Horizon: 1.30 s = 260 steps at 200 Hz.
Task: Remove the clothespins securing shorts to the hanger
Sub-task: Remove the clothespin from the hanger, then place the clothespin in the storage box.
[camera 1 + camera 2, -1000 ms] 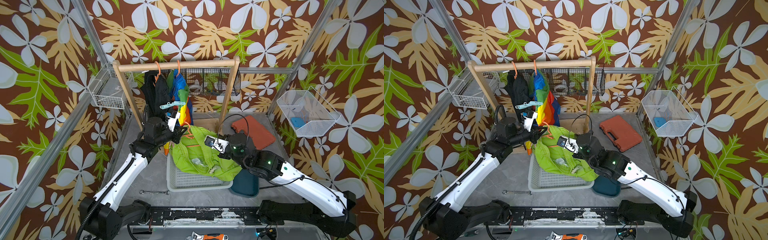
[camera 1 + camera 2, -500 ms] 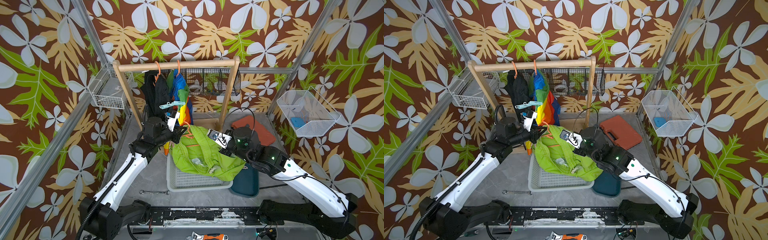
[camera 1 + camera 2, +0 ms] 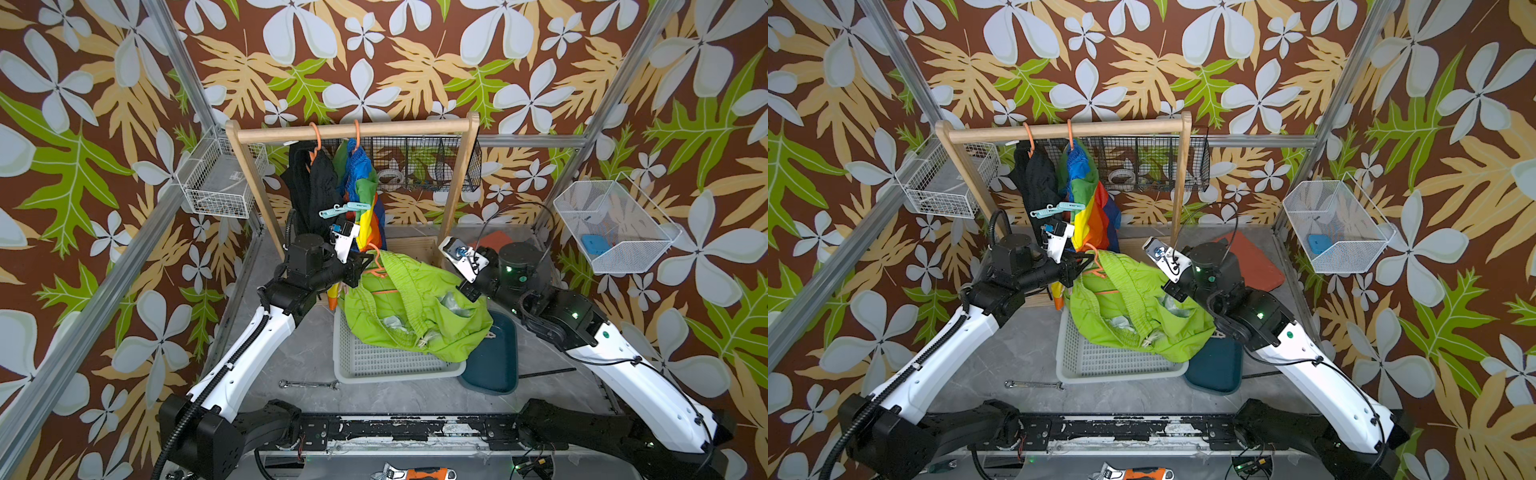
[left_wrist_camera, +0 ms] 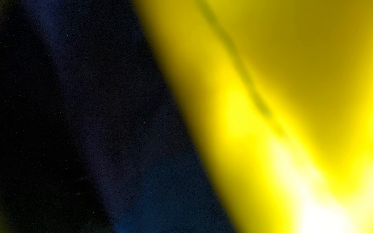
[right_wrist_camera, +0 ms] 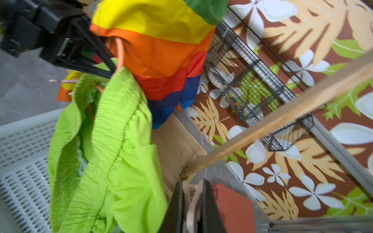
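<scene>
We record two pairs hanging from the wooden rail (image 3: 353,129) on the left half of the rack. The black shorts (image 3: 311,183) hang furthest left, with the colour-blocked shorts (image 3: 365,195) just beside them. Two mint clothespins (image 3: 345,208) jut out side by side at the lower edge of the black pair, where the two garments meet.

Below these, the left fingers (image 3: 357,266) are closed on the orange hanger (image 3: 376,266), which carries the lime green shorts (image 3: 415,307). That garment is off the rail. Its waistband is held up at the hanger, and the rest is slumped into the white basket (image 3: 386,365) on the tabletop (image 3: 291,353).

The left wrist view gives only blurred yellow and dark cloth pressed close to the lens, and we note nothing further from it.

To the right, the right arm is raised near the rack's right post, clear of the green fabric. In the right wrist view the right fingers (image 5: 210,205) are clamped almost together on a whitish-beige clothespin (image 5: 193,201), which stands upright between them. We cannot make out these fingers in the top views, as the wrist camera housing covers them.
</scene>
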Available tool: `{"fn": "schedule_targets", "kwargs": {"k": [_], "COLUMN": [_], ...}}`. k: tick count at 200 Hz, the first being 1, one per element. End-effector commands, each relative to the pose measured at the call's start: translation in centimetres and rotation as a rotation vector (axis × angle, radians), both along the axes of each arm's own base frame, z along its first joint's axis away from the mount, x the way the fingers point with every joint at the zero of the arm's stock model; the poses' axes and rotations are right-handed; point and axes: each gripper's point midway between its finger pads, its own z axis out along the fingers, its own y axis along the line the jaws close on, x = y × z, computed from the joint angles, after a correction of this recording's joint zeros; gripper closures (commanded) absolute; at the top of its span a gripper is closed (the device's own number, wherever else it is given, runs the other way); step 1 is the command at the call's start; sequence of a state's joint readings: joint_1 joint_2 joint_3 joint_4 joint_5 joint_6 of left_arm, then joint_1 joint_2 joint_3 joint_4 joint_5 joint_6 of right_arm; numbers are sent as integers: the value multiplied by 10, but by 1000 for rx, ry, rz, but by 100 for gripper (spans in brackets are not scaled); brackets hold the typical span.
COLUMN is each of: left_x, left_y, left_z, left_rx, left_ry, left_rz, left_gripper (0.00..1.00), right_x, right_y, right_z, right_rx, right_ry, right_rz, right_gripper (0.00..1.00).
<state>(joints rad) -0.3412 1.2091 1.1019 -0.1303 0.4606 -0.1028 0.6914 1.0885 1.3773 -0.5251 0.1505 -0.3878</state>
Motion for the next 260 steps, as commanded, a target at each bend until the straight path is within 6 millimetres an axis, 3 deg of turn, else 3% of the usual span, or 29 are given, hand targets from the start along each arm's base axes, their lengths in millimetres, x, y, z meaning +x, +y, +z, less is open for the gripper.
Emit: {"fn": "schedule_targets", "kwargs": {"k": [1,39,75,95,136,166,223,244,260], "left_x": [5,5,4,4,3,6,7,6,6], "left_y": [3,6,7,8,13,21,31,31,31], "left_z": [11,14,17,18,24,28,36,36,37], "left_rx": [-19,-11,-15,-14,-23,-35,-61,-61,-64], "left_ry": [-43,-55,-64,-68,-85,-93,-108,-109,-109], "left_rz": [23,35,37,39,52,72,87,86,86], "left_gripper": [100,100,100,100,100,100,100,100,100], "right_x": [6,19,31,32,27,15,-10,-13,-14], "right_y": [-27,-87,-139,-156,-156,-156,-169,-174,-177], "right_z": [4,-23,-86,-128,-205,-243,-283,-291,-289], "right_rx": [125,193,338,449,600,626,638,643,653], "right_ry": [31,107,276,379,559,629,673,668,644], "right_rz": [-87,-338,-544,-622,-691,-737,-855,-887,-898], "right_gripper": [91,90,90,88,88,89,85,74,57]}}
